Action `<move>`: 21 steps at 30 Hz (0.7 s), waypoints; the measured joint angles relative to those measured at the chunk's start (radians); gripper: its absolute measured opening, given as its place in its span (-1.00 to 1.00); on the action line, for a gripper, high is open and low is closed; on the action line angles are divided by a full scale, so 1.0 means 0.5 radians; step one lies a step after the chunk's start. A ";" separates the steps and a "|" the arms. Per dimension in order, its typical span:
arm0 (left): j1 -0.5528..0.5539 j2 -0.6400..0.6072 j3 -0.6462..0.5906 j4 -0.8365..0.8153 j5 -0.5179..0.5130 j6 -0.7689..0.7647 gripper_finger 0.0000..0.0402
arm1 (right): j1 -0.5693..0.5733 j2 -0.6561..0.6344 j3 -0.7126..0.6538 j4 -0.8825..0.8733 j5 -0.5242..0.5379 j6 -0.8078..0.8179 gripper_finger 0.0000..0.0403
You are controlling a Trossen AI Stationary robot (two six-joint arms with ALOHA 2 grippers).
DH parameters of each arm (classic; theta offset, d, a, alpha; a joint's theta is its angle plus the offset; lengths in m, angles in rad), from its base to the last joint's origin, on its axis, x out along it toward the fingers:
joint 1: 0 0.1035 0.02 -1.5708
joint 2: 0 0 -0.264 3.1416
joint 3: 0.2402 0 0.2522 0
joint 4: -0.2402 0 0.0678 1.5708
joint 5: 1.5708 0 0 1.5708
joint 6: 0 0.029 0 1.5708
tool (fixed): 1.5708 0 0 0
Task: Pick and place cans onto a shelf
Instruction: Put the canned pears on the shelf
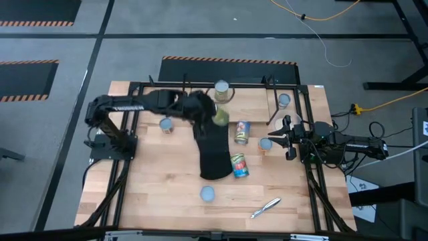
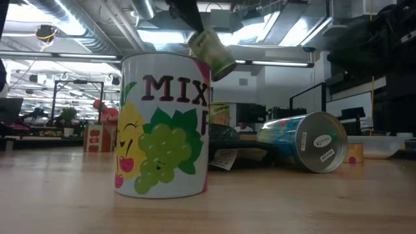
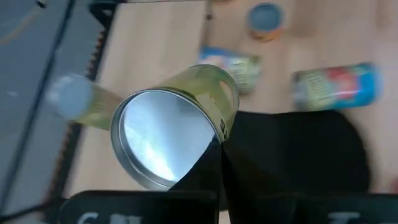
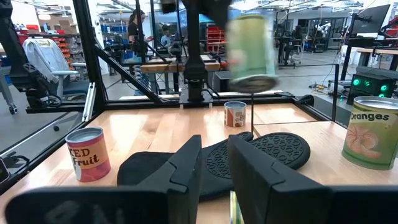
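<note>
My left gripper [image 1: 208, 114] is shut on a pale green can [image 1: 221, 116], lifted over the far middle of the table; it also shows in the low view [image 2: 212, 53] and the right wrist view [image 4: 252, 53]. Other cans stand upright [image 1: 222, 90] [image 1: 166, 125] [image 1: 208, 193] [image 1: 265, 144] or lie on their sides [image 1: 242, 132] [image 1: 239, 165]. The shelf [image 1: 297, 114] stands at the far middle, with a can [image 1: 284, 100] at it. My right gripper [image 4: 214, 155] waits at the right edge, empty, its fingers a narrow gap apart. My left gripper holds the can by its side wall beside the silvery end's rim [image 3: 219, 132]. Both dark fingers show, pinching the wall at the rim. The fingers come from above. The can hangs tilted and clear of the table, its silvery end [image 3: 161, 140] facing the wrist camera.
A black oven mitt [image 1: 215, 157] lies in the middle of the table under the left arm. A silvery pen-like item [image 1: 265, 207] lies near the front edge. A black frame [image 1: 134, 87] rings the table. Bare wood [image 1: 147, 181] lies at the near left.
</note>
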 joint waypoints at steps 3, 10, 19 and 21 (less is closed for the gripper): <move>0.171 0.009 0.001 0.000 0.009 0.171 -1.00 | 0.000 0.000 0.000 0.000 0.000 0.000 -0.58; 0.517 0.040 0.004 -0.005 0.029 0.438 -1.00 | 0.000 0.000 0.000 0.001 0.000 0.000 -0.58; 0.778 0.161 0.000 -0.035 0.133 0.564 -1.00 | 0.000 0.000 0.000 0.000 0.002 0.000 -0.58; 0.810 0.203 0.002 -0.037 0.131 0.588 -1.00 | 0.000 0.000 0.000 0.000 0.002 0.000 -0.58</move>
